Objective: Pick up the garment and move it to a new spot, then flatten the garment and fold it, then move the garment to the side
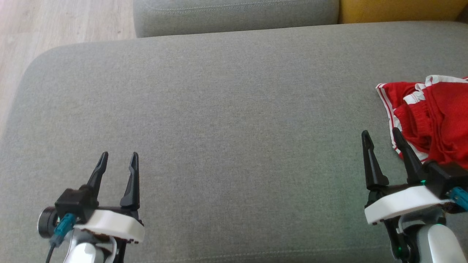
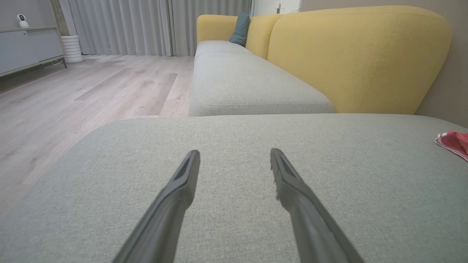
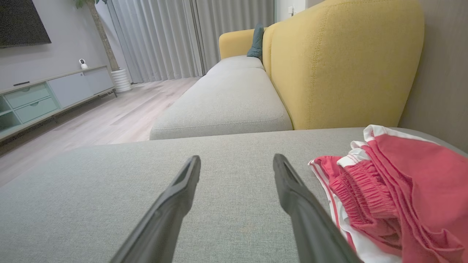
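Two claws spread wide and empty: left gripper (image 1: pixel 120 155) low over the broad grey fabric sofa cushion (image 1: pixel 234 120), right gripper (image 1: pixel 380 132) just beside the folded red garment with white stripes and elastic waistband (image 1: pixel 435 117). Laid at the cushion's right edge, seemingly already released. Probably the last step, the move to the side, already done. Next, likely: draw both grippers back a little and close them empty, leaving the garment where it lies.

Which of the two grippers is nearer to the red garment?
The right gripper: the red garment lies just beside its outer finger, whereas the left gripper is far away, across the grey cushion.
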